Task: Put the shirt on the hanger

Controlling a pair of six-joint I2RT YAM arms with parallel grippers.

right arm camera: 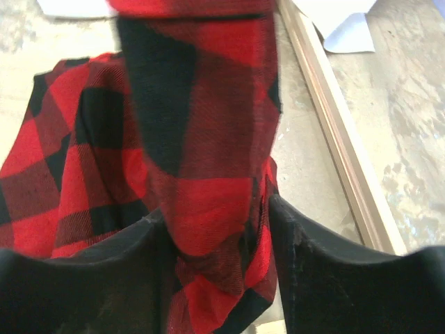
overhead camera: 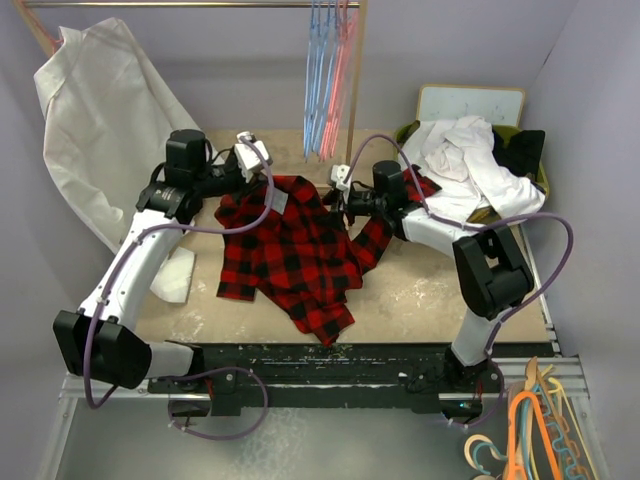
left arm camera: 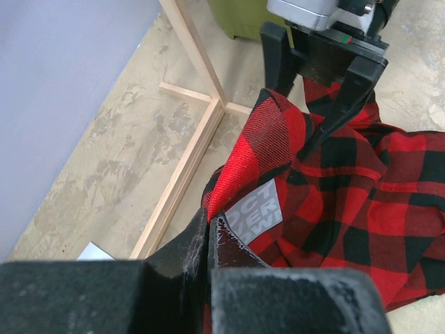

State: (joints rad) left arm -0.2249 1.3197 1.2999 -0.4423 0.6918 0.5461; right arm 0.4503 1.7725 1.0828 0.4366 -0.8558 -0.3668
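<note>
Here, white clothes fill the green basket; shirt lies outside.

Robot lab cell, grey partition walls, wooden clothes rail (blue hangers on it), stained worktable

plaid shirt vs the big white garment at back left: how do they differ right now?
Colour: the shirt is red-and-black plaid; the white garment is plain.
Pose: the shirt lies crumpled on the table; the white garment hangs down by the rack.
Contact: the left gripper pinches the shirt and the right gripper is still closing around it; neither holds the white garment.
Shared: both are garments.
</note>
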